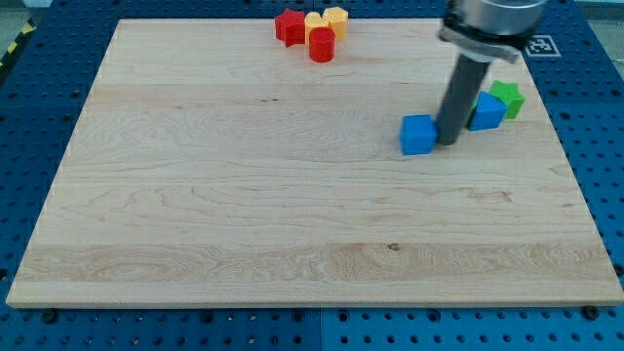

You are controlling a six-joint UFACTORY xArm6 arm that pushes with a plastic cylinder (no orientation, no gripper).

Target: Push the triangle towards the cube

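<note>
A blue cube (418, 135) sits on the wooden board (244, 195) at the view's right of middle. My tip (448, 140) rests just to the right of the cube, close to touching it. A second blue block (486, 111), the triangle, lies right of the rod and is in full view. A green block (507, 98), star-like in shape, touches that blue block on its upper right.
At the view's top a red star-like block (290, 26), a red cylinder (322, 45) and two yellow blocks (326, 20) are clustered together. The board's right edge runs close past the green block, with a blue pegboard (585, 117) around it.
</note>
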